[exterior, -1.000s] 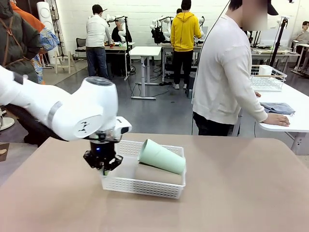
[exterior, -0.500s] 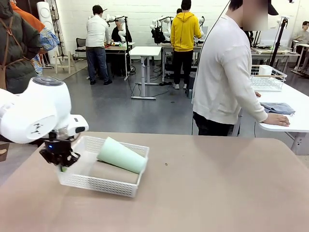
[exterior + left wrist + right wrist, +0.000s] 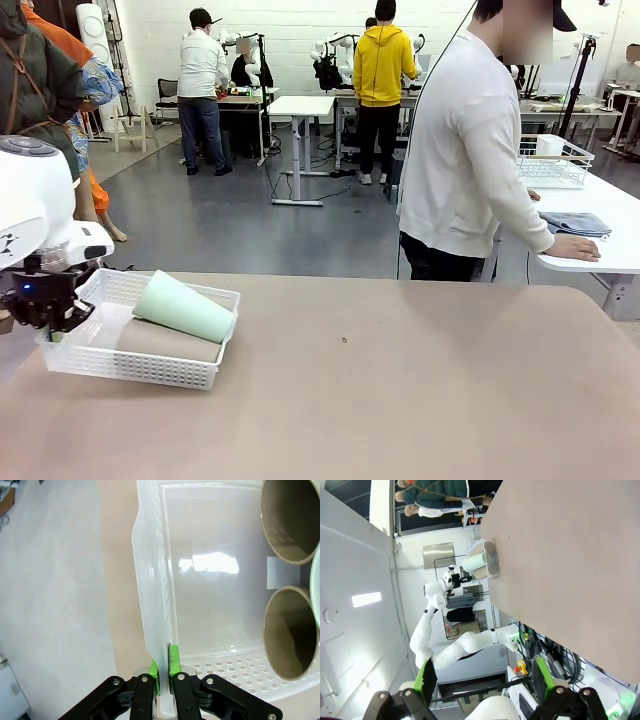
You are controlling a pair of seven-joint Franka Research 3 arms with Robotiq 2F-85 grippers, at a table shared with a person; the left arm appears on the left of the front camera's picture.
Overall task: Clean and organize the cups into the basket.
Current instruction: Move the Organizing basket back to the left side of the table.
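At the front view's left edge, the left tool [image 3: 50, 322] pinches the basket [image 3: 150, 370] rim, cups [image 3: 185, 308] lying inside; the right tool [image 3: 485, 680] gapes empty.

Light: you are seeing bright, even overhead light, soft shadows.
Glare: a white patch is shining on the basket [image 3: 210, 565] floor.
Edges: wrist views are bending outward.

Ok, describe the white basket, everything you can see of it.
The basket is shallow, rectangular, white plastic with perforated sides and a flared rim. It sits at the table's left edge. The left gripper is shut on its rim, a green pad on each side of the wall. Inside lie two tan-brown cups side by side, with a mint green cup lying tilted across the top.
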